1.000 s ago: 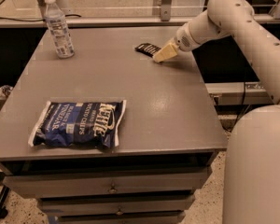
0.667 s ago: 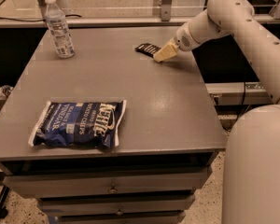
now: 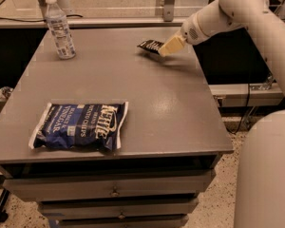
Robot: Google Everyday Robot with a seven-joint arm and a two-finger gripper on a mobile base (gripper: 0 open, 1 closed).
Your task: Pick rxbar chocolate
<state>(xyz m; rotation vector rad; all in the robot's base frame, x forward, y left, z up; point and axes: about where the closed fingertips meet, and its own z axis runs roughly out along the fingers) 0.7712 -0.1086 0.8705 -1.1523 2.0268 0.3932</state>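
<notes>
The rxbar chocolate is a small flat black bar with white lettering at the far right of the grey table. My gripper reaches in from the right on the white arm. Its cream fingers are closed on the bar's right end. The bar sticks out to the left of the fingers and sits slightly above the tabletop, with a shadow beneath the gripper.
A large blue Kettle chips bag lies flat at the near left. A clear water bottle stands upright at the far left corner. Drawers run below the front edge. A rail lines the far side.
The gripper and the black bar have risen slightly together. The chips bag and the bottle have not moved.
</notes>
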